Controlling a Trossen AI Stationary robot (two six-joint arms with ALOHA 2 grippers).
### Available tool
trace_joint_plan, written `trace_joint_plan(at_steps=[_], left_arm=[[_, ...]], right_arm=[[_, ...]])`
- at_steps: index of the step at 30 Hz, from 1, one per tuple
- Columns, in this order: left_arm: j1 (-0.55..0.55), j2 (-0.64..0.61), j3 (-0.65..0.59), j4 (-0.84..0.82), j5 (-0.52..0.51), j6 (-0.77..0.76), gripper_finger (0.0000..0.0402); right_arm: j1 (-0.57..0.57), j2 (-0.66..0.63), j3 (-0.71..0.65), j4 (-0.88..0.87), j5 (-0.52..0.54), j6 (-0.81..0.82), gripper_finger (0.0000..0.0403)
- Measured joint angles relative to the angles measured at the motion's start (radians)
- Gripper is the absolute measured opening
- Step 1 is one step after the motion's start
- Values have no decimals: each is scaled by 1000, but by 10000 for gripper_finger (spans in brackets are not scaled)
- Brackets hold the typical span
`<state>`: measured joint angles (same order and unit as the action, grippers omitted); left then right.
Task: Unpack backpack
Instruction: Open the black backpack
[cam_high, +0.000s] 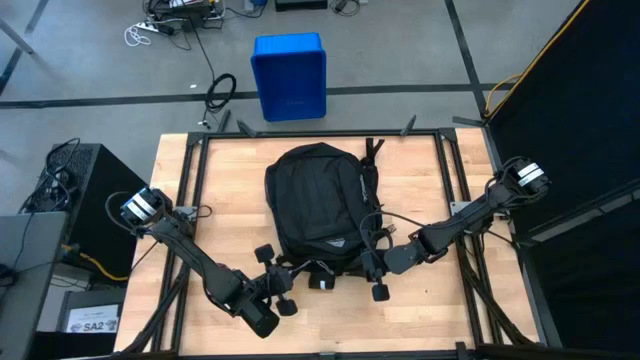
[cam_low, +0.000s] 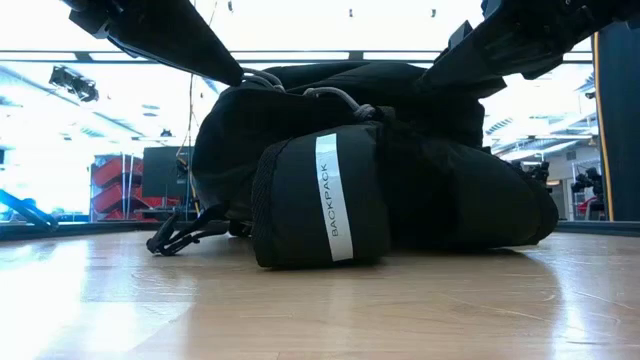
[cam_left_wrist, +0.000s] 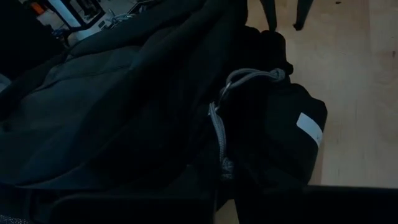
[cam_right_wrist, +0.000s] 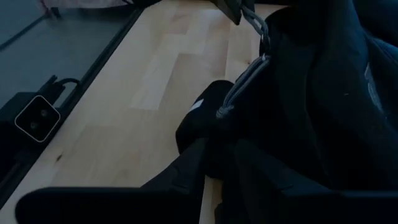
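The backpack (cam_high: 315, 205) lies on the table (cam_high: 225, 190) between both arms, just ahead of the closed left end effector (cam_high: 283, 292), while the right end effector (cam_high: 377, 268) touches its near edge, grip unclear.

Two slim black jointed arms (cam_high: 190, 250), white-capped round shoulder joints, black knobby hand housings

One camera looks down on the table (cam_high: 420, 190). One sits low. Two ride close to the backpack (cam_high: 315, 200).
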<state>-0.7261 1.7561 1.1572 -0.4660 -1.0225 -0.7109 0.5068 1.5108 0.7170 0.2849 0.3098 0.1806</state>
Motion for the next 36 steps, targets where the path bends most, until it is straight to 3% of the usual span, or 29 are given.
trace_joint_plan(at_steps=[2, 6, 8, 12, 20, 29, 36], left_arm=[[0, 0, 0, 1, 0, 0, 3], [4, 0, 0, 4, -3, 0, 2], [7, 0, -1, 8, -3, 1, 1], [18, 0, -1, 44, -4, 28, 1], [37, 0, -2, 180, -3, 160, 0], [91, 0, -2, 365, 4, 333, 0], [150, 0, -2, 529, 85, 490, 0]], right_arm=[[0, 0, 0, 17, -29, 0, 63], [16, 1, 0, 116, -211, -7, 72], [30, 7, 0, 187, -227, -37, 81], [43, 23, 1, 257, -159, -104, 106], [-4, 60, 2, 166, 54, -62, 166], [-31, 91, 3, 165, 82, -59, 191], [-32, 91, 3, 170, 84, -55, 184]])
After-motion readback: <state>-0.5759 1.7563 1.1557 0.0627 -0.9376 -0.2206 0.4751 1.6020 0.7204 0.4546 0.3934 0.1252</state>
